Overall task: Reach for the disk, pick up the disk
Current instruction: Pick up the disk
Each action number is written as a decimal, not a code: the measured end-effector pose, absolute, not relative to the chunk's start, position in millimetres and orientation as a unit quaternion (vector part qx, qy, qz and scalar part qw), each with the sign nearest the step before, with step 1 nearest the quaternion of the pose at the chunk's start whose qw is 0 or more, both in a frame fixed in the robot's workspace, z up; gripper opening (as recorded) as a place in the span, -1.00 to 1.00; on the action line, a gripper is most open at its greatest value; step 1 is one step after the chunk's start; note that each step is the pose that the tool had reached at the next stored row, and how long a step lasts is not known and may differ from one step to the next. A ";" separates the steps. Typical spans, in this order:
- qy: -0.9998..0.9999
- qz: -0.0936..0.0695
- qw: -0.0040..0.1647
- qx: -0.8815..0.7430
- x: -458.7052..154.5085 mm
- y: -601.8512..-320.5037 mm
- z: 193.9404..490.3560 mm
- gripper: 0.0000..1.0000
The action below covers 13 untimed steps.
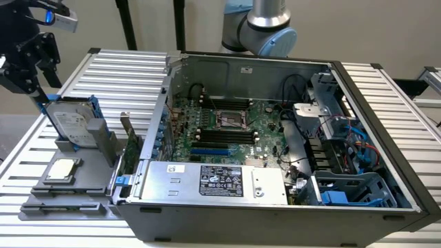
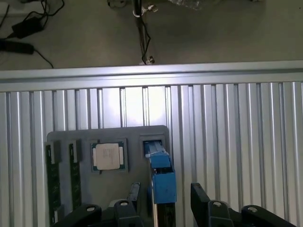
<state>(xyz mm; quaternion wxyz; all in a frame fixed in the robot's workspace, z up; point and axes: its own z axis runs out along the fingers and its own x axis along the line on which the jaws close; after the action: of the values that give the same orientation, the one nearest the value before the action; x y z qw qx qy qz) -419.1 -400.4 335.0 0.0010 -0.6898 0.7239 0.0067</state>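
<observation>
**Item:** the disk, silver-grey with blue rails. It stands on edge in a slot of the grey tray on the slatted table, to the exterior view's left of the open computer case. Its white label carries black print too small to read.

**Gripper**: at the disk's top edge, fingers apart, one on either side of the blue rail, not clamped.

**Chip**: lies flat in the same tray, near the disk.

**Power supply**: black label, text illegible.

Tool parted astride edge-on disk; silver chip in grey tray, ribbed table
</observation>
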 end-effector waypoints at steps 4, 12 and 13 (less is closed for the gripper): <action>0.722 0.007 0.001 -0.692 -419.1 -400.4 327.7 0.08; 0.713 0.007 0.001 -0.701 -419.1 -400.4 313.1 0.08; 0.712 0.007 0.001 -0.702 -419.1 -400.4 311.3 0.08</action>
<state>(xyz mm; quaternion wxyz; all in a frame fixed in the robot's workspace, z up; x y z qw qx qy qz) -419.1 -400.4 311.3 0.0010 -0.7023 0.7119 0.0066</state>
